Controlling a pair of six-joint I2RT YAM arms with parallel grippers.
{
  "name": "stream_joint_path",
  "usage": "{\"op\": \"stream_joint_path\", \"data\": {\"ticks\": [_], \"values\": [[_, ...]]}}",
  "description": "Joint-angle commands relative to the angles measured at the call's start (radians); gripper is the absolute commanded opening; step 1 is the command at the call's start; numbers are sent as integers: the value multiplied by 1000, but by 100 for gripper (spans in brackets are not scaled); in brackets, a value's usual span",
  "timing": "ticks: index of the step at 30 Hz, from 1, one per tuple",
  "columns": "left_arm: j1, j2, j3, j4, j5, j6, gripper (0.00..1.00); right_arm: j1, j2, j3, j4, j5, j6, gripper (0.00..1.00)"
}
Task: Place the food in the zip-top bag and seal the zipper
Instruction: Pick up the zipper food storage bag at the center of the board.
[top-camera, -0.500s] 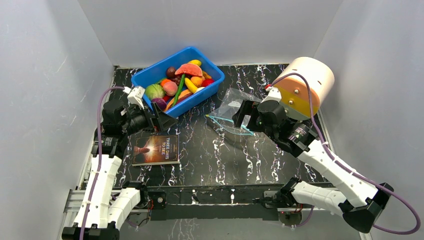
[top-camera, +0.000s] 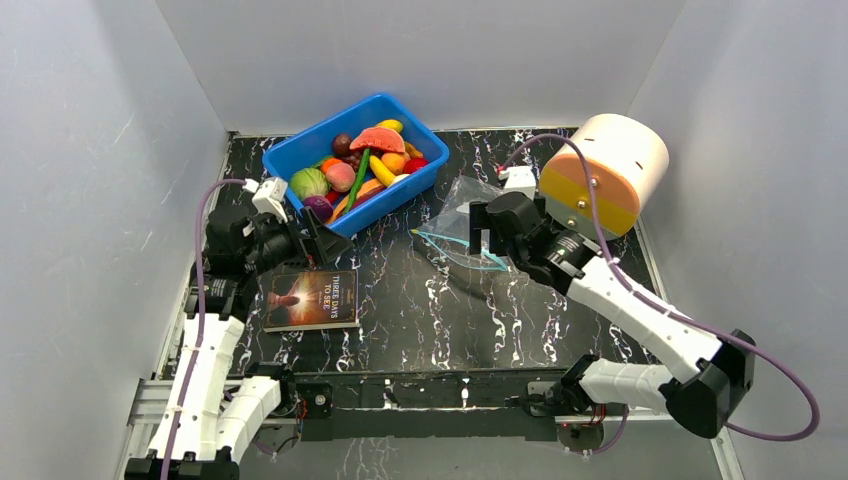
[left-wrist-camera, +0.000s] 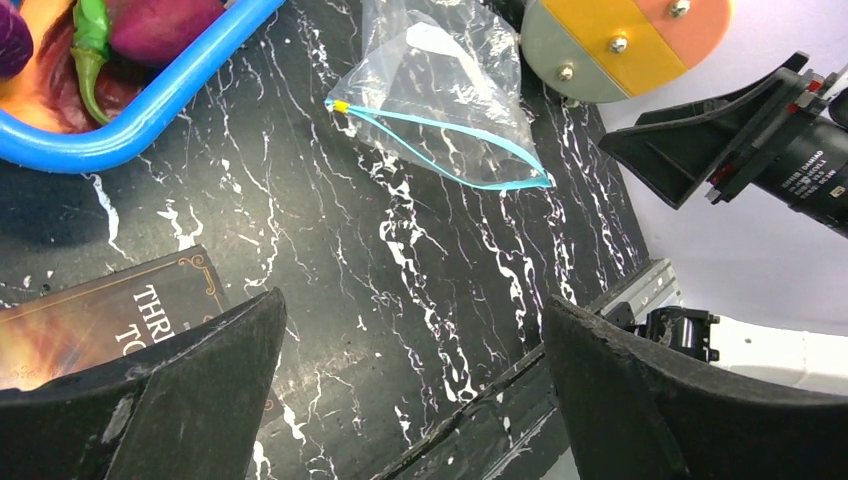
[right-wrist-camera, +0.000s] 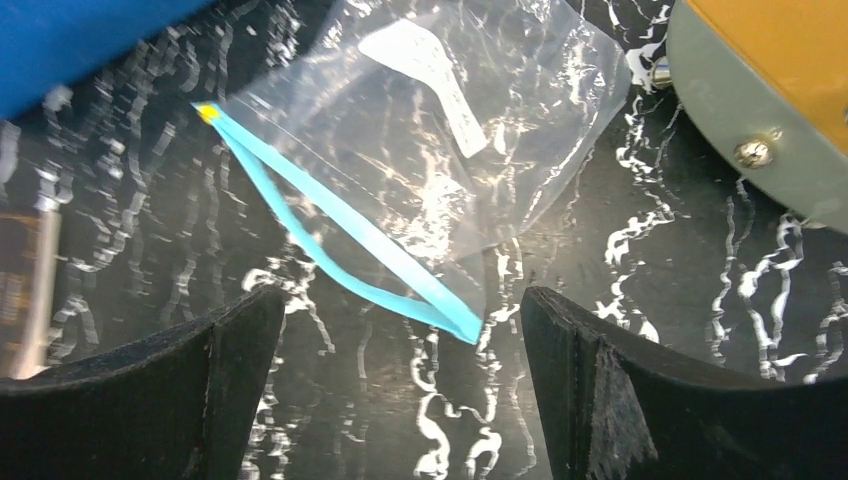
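The food (top-camera: 362, 162), small colourful toy fruits and vegetables, is piled in a blue bin (top-camera: 300, 150) at the back left. The zip-top bag (top-camera: 465, 205) lies flat and clear on the black marble table, and nothing shows inside it. Its blue zipper (left-wrist-camera: 450, 150) gapes in a lens shape. My right gripper (top-camera: 486, 234) hovers open high above the bag's mouth, with the zipper's end (right-wrist-camera: 455, 322) in view between its fingers and untouched. My left gripper (top-camera: 328, 238) stands open near the bin's front corner, above the table and holding nothing. A green chili pepper shows in the left wrist view.
A dark book (top-camera: 310, 298) lies flat in front of the left gripper. A large cylinder with an orange and grey face (top-camera: 605, 165) sits at the back right, close behind the bag. White walls enclose the table on three sides.
The right arm has stretched forward and swung its wrist left, bringing the gripper closer over the bag's mouth. The left arm has barely moved.
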Motion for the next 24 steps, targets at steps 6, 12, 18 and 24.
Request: {"op": "stream_joint_path", "data": {"ticks": [6, 12, 18, 24], "values": [[7, -17, -64, 26, -33, 8, 98, -6, 152, 26, 95, -1, -256, 61], [7, -30, -101, 45, -47, 18, 98, -4, 209, -6, 164, -57, -301, 48], [7, -37, -118, 41, -63, 23, 98, -5, 262, -6, 187, -139, -325, 47], [7, -42, -90, 3, -98, 14, 98, -5, 312, -26, 234, -130, -359, 46]]}}
